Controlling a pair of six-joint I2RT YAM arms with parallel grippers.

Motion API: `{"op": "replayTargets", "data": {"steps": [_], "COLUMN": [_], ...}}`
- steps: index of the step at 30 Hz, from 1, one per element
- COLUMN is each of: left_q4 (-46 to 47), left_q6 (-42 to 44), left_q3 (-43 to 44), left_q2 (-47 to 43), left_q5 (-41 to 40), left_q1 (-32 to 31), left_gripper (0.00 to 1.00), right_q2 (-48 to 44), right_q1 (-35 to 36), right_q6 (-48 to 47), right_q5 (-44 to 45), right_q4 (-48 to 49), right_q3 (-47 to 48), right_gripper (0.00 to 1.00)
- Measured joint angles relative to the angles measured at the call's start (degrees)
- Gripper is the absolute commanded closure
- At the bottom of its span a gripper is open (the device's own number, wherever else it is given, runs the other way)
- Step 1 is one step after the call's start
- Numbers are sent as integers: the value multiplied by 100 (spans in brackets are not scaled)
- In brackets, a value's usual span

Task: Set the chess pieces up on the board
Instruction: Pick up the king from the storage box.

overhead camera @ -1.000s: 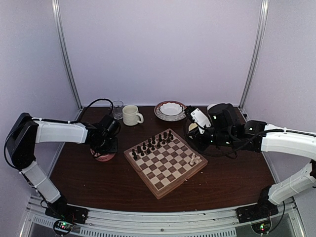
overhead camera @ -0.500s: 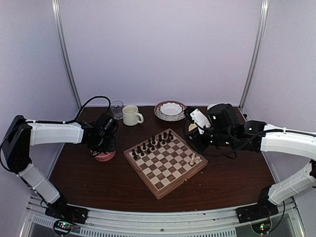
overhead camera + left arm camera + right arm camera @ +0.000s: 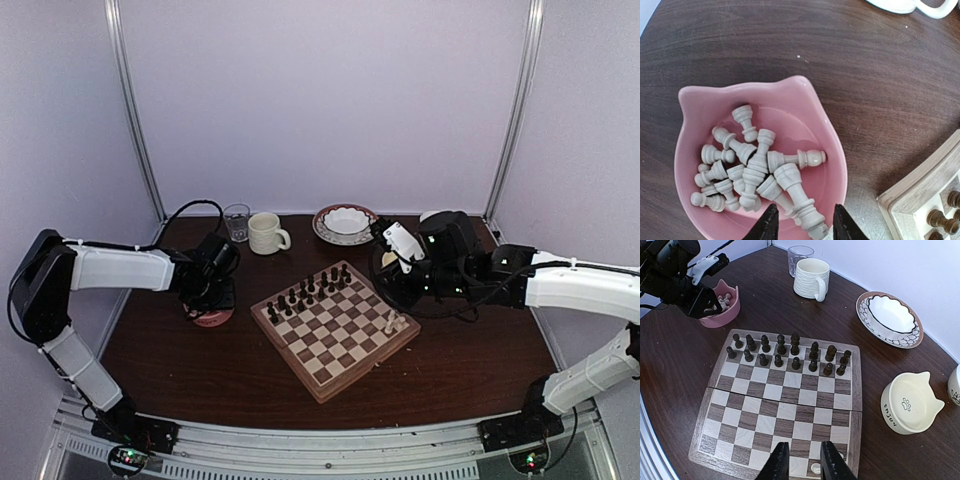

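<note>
- Left wrist view: left gripper [image 3: 805,215] has just widened, now part-open and empty, over chess pieces [image 3: 755,170] heaped in the pink bowl [image 3: 832,150].
- Probably lining up a fresh pick; the board [image 3: 335,345] lacks most cream pieces.
- Right gripper [image 3: 805,462]: narrowly parted, empty.

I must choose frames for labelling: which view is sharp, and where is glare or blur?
Left wrist: chess pieces in the pink bowl sharp, pale sheen on the table. Right wrist: the board crisp, evenly lit. Top external: soft, pieces barely resolved.
</note>
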Motion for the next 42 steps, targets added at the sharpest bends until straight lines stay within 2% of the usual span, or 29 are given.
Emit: {"op": "replayTargets", "data": {"steps": [6, 11, 18, 26, 29, 33, 42], "left_q4": [79, 81, 81, 79, 81, 9, -160], "left_q6": [-96, -197, -245, -299, -308, -308, -83], "left_q3": [7, 2, -20, -39, -66, -162, -313], "left_q2": [166, 210, 208, 210, 192, -39, -1178], "left_q5": [-7, 13, 20, 13, 4, -4, 160], "left_q1": [55, 63, 63, 63, 63, 63, 63], "left_gripper": [65, 73, 74, 89, 90, 90, 93], "right_q2": [2, 2, 2, 2, 2, 2, 2], "right_q1": [0, 0, 0, 0, 0, 0, 0], "right_q6": [0, 0, 0, 0, 0, 0, 0], "right_q5": [-7, -20, -26, -31, -35, -42, -81], "right_q4": [0, 0, 0, 0, 0, 0, 0], "right_q3": [0, -2, -2, -2, -2, -2, -2], "right_gripper": [75, 75, 75, 75, 75, 75, 75]}}
